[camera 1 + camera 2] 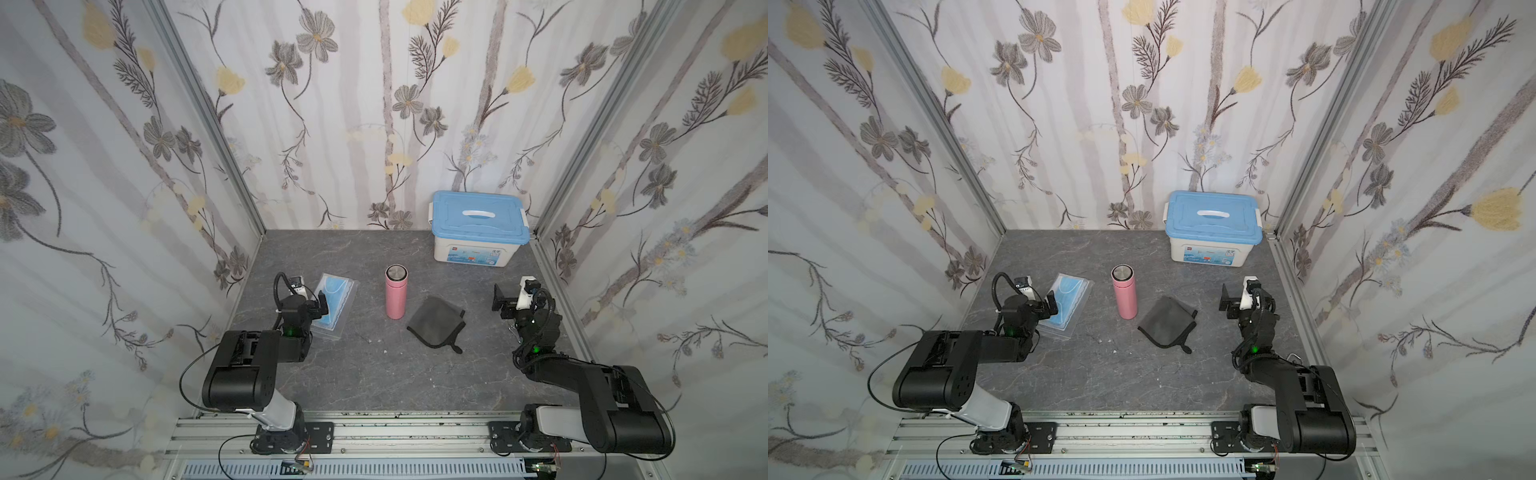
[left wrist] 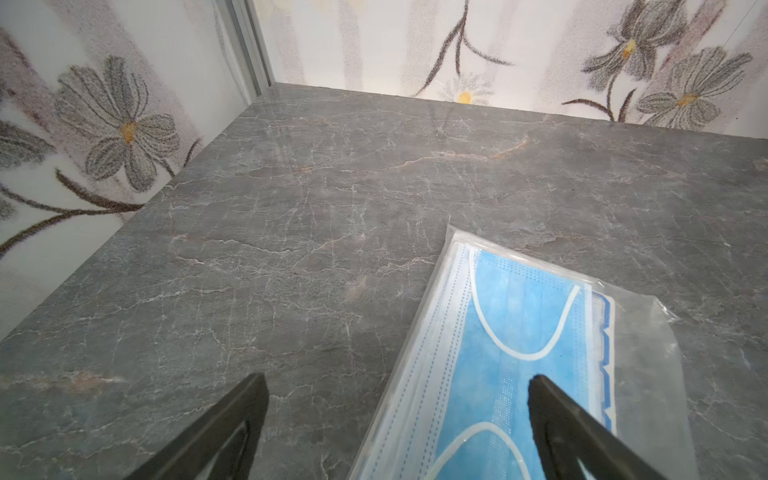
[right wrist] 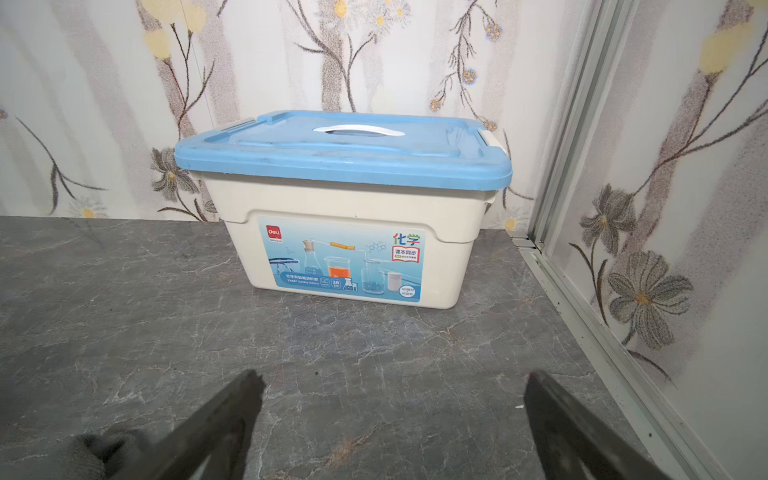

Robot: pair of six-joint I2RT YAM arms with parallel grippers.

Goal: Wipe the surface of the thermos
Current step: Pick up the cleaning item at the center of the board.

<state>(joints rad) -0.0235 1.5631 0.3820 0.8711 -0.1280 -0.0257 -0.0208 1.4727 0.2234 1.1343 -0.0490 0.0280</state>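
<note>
Both the left gripper and right gripper are hanging spread and empty; the tall, slim pink thermos is standing upright mid-counter, so a sideways push from the folded grey cloth risks toppling it.

thermos: 1, pink | grey cloth: 1 | pack of blue face masks: 1 pack, number of masks inside not clear | white box with blue lid: 1 | robot arms: 2 | left gripper: 1 | right gripper: 1
</note>
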